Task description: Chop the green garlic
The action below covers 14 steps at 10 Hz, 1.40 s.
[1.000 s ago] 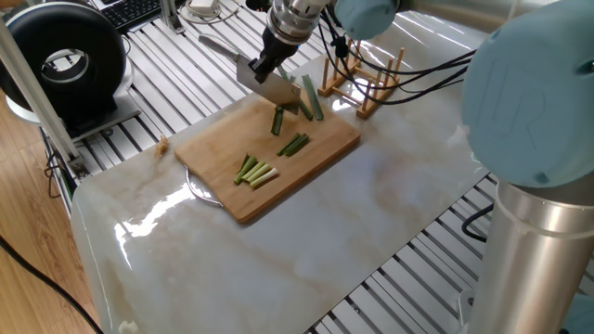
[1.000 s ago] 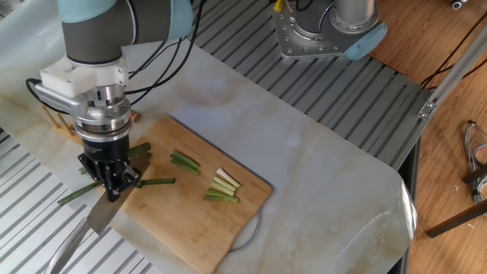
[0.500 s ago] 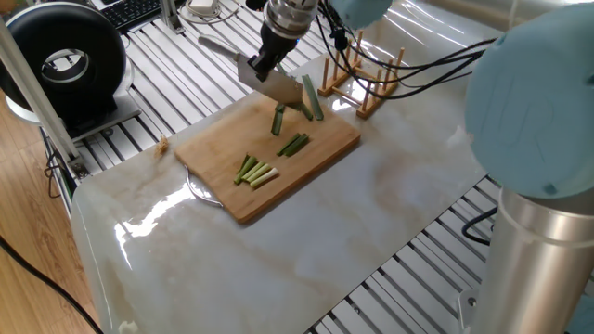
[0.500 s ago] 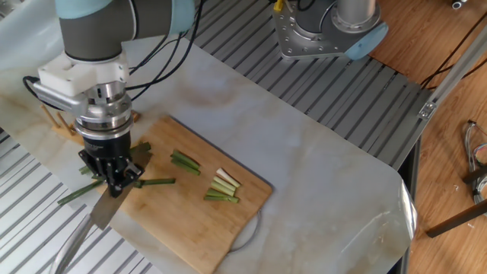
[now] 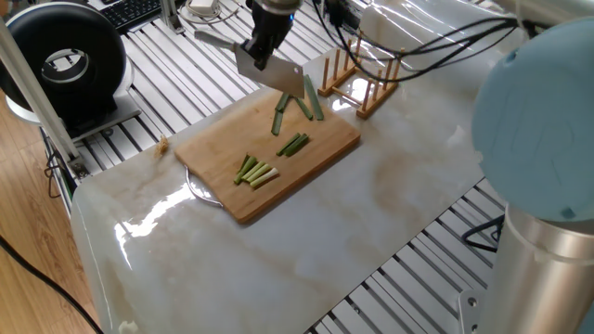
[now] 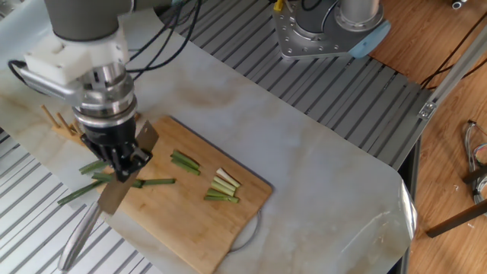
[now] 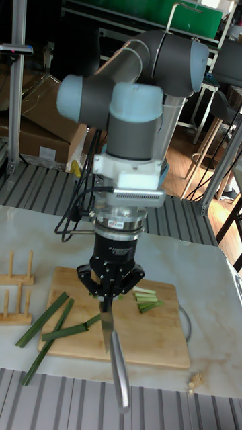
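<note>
My gripper (image 6: 122,166) is shut on a knife, blade (image 6: 125,186) pointing down and long silver handle (image 6: 80,236) trailing off the table edge. It hangs above the wooden cutting board's (image 6: 190,221) left end, just over the green garlic's long dark leaves (image 6: 85,192). Short cut garlic pieces lie on the board: a dark piece (image 6: 156,182), a pair (image 6: 185,161), and pale whitish ends (image 6: 222,186). In one fixed view the gripper (image 5: 263,46) holds the blade (image 5: 281,80) over the leaves (image 5: 311,100), with pale pieces (image 5: 255,172) farther along. The tall fixed view shows the gripper (image 7: 107,292) and blade (image 7: 106,329).
A wooden peg rack (image 5: 362,79) stands behind the board's far end, also seen as the rack (image 7: 15,289). A black round device (image 5: 65,60) and a keyboard (image 5: 130,11) sit at the back left. The arm's base (image 6: 327,27) is bolted beyond the marble table.
The gripper has lifted the knife up off the board and shifted slightly toward the leaf end. The garlic pieces have not moved.
</note>
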Tool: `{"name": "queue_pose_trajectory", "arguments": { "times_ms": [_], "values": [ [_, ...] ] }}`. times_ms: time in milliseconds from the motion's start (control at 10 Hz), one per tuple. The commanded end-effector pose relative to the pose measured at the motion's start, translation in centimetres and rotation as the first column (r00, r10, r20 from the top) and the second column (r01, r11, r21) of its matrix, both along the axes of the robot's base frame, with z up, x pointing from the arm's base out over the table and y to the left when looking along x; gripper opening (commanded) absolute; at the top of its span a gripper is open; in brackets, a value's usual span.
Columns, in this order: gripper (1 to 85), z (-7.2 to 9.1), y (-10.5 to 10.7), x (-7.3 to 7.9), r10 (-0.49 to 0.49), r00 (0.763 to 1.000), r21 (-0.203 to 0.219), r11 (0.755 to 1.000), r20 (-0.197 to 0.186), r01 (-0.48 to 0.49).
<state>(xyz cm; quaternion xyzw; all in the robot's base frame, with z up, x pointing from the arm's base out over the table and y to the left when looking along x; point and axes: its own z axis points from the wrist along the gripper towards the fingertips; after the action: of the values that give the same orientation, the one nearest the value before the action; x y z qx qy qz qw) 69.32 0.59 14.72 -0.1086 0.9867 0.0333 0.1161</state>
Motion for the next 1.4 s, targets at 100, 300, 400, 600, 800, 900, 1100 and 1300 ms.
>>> {"name": "queue_pose_trajectory", "arguments": {
  "times_ms": [100, 300, 400, 600, 800, 900, 1100, 1300],
  "values": [
    [1.3, 1.8, 0.6, -1.1, 0.087, 0.996, -0.043, 0.995, -0.036, -0.089],
    [1.3, 1.4, 0.1, -2.1, 0.165, 0.984, -0.065, 0.983, -0.072, -0.17],
    [1.3, 1.2, 0.2, -2.3, 0.169, 0.983, -0.063, 0.983, -0.078, -0.174],
    [1.3, 1.3, 0.3, -2.2, 0.144, 0.987, -0.054, 0.988, -0.073, -0.148],
    [1.3, 1.2, 0.2, -2.2, 0.148, 0.986, -0.06, 0.986, -0.077, -0.153],
    [1.3, 1.3, 0.3, -2.0, 0.129, 0.989, -0.054, 0.99, -0.071, -0.133],
    [1.3, 1.7, 0.5, -1.2, 0.122, 0.992, -0.047, 0.991, -0.021, -0.123],
    [1.3, 2.1, 0.1, -1.2, 0.175, 0.985, -0.053, 0.983, -0.004, -0.175]
  ]
}}
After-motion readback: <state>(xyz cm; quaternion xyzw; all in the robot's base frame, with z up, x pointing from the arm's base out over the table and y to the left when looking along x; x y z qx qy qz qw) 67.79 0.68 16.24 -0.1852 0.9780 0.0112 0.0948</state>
